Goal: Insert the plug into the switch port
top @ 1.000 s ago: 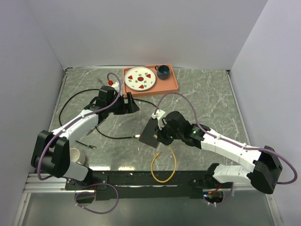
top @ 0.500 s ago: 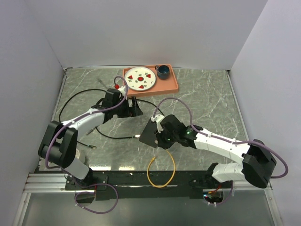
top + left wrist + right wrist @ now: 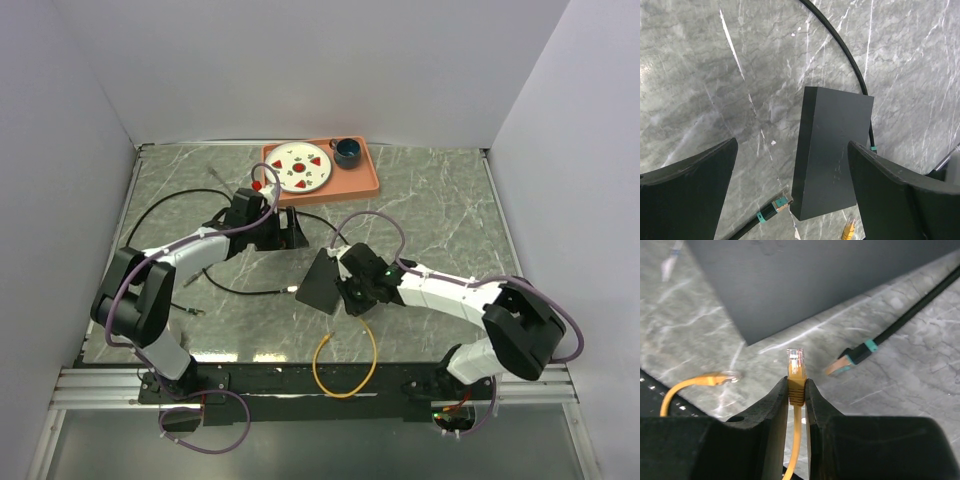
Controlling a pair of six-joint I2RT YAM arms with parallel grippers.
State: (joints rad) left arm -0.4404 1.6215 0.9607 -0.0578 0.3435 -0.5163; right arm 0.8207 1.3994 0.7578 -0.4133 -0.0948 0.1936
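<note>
Grips plug in clenched right pincer, tip just short of box edge, apart. Holds left pincer spread wide above box, flat on table. Cannot make out port

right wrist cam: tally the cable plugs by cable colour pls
Yellow-cable plugs: 2, the held plug in the right tool and the loose plug lying at left.
Black-cable plugs: 1, the teal-banded plug.
Total: 3. The pale blur at top left is not counted: cannot tell what it is.
</note>
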